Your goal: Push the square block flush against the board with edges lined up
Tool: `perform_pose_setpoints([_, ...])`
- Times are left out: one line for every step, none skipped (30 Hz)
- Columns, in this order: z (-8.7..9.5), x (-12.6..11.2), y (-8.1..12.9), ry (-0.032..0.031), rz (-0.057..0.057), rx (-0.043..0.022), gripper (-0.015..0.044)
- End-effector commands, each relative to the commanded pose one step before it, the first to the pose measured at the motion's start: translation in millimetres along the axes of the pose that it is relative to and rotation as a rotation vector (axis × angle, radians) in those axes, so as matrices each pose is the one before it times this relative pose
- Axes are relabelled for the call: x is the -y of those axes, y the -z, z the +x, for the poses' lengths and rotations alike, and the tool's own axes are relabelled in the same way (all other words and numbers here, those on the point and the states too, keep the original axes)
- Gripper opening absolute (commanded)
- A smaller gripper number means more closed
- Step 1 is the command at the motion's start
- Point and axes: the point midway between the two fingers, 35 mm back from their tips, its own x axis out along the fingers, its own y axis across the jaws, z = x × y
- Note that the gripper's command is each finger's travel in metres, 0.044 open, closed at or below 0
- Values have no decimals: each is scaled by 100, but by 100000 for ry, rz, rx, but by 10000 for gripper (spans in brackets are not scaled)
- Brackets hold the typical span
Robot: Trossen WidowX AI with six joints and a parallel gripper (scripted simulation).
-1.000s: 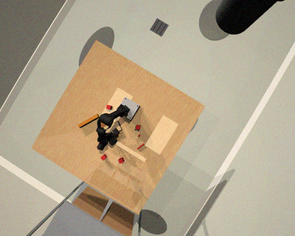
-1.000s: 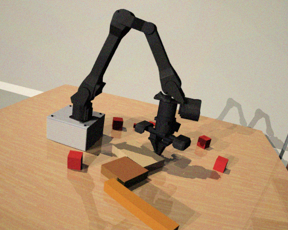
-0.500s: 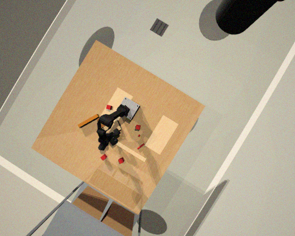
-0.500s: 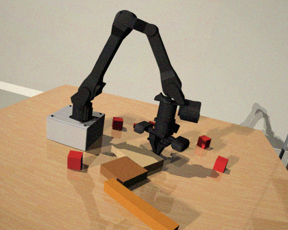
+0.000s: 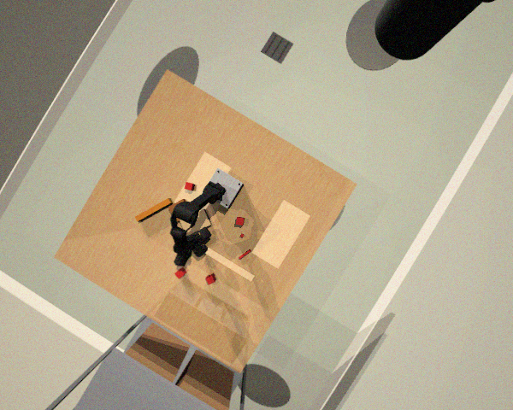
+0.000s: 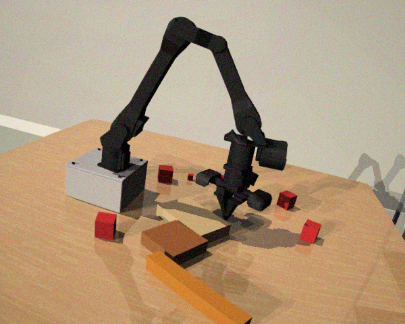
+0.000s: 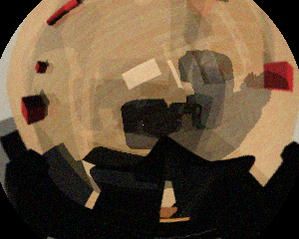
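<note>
From the exterior view, we find the flat brown square wooden block (image 6: 173, 239) near the middle of the bench (image 6: 38, 279), its near corner overlapping the long orange wooden board (image 6: 196, 289), whose long axis runs toward the bench's near edge. Our jaws (image 6: 227, 215) are closed on nothing, tips down just beyond the block's far side. The top view hides the block under the arm.

Black arm (image 6: 150, 73) on grey base (image 6: 101, 181). Brown block (image 6: 173, 238), orange board (image 6: 196, 289), red cubes (image 6: 105, 225) scattered 9 to 3 o'clock. Table (image 6: 38, 272) light wood-grain.
</note>
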Motion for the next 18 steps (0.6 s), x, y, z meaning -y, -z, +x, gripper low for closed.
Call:
perform_pose_setpoints([-55,187,-875,351,53,-191,0])
perform_pose_setpoints([1,5,-166,0,0,14,0])
perform_pose_setpoints([2,4,-166,0,0,14,0])
perform_pose_setpoints([2,3,-167,0,0,14,0])
perform_pose_setpoints([2,2,-167,0,0,14,0])
perform_pose_setpoints([2,1,-167,0,0,14,0])
perform_pose_setpoints([2,0,-137,0,0,11,0])
perform_pose_setpoints([1,0,-83,0,0,7,0])
perform_pose_setpoints([0,0,-28,0,0,2,0])
perform_pose_setpoints([-252,-110,488,-274,-136,222,0])
perform_pose_setpoints([-912,59,-42,58,24,-39,0])
perform_pose_setpoints([-1539,40,-34,91,40,-68,0])
perform_pose_setpoints([-1559,-34,12,85,40,-72,0])
perform_pose_setpoints([-943,-56,30,48,24,-45,0])
perform_pose_setpoints([-315,-25,14,15,8,-15,0])
perform_pose_setpoints([0,0,0,0,0,0,0])
perform_pose_setpoints([0,0,0,0,0,0,0])
perform_pose_setpoints([0,0,0,0,0,0,0])
